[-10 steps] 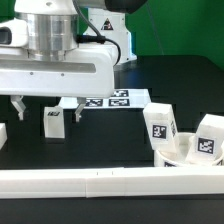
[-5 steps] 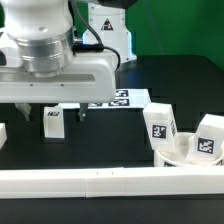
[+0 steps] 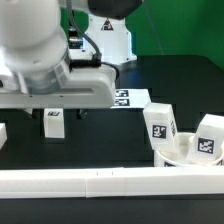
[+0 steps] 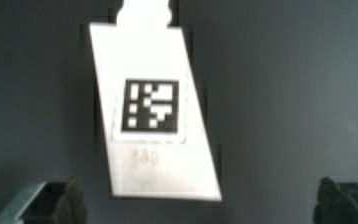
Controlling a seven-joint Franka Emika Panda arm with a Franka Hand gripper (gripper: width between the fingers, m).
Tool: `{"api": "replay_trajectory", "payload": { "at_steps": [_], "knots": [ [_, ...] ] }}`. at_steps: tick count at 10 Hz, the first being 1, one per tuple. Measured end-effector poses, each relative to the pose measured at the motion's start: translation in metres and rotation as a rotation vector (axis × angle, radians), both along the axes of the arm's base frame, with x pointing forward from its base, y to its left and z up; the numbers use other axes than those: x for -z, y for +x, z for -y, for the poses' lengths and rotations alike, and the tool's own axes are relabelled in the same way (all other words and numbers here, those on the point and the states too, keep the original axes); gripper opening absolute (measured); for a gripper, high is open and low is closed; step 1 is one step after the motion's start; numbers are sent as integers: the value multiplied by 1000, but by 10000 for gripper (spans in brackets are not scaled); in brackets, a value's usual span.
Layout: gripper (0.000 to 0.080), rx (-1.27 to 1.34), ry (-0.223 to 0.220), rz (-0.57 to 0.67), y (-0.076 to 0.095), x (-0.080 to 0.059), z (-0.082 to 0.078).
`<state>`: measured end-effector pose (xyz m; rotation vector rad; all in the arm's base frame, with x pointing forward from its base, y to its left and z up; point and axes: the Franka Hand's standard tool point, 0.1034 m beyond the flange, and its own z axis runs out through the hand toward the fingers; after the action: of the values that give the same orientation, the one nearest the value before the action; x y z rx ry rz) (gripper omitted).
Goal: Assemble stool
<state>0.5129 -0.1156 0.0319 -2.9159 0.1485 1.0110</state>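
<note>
Three legs show. Behind the rail [image 3: 100, 182] along the counter's [image 3: 190, 90] front edge, the seat [image 3: 178, 153] sits toward the front corner on the exterior view's right. It carries a first leg [image 3: 160, 123] and a second leg [image 3: 208, 136], both propped on it. Farther in, nearer the opposite side edge, the third leg [image 3: 53, 123] lies flat, tag up. The arm points down at a slant over it, wrist low. Its gripper [image 4: 197, 203] is spread wide, fingertips [image 4: 41, 200] either side of that leg and clear of it. The marker board [image 3: 125, 98] lies beyond.
</note>
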Motion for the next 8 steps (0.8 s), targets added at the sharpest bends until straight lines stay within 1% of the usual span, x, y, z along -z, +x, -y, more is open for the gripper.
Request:
{"api": "replay_trajectory", "payload": {
  "at_steps": [1,2,3,4,5,6,7,8],
  "knots": [
    [649,-1,3,-32,1,4,0],
    [649,5,21,-105,-8,4,-3],
    [649,9,36,-179,-12,7,-2],
    [649,10,39,-219,-12,11,1],
    [649,20,49,-310,-21,11,3],
    [649,26,54,-386,-25,13,4],
    [649,23,54,-412,-24,18,5],
    [649,23,46,-414,-24,19,6]
  ]
}}
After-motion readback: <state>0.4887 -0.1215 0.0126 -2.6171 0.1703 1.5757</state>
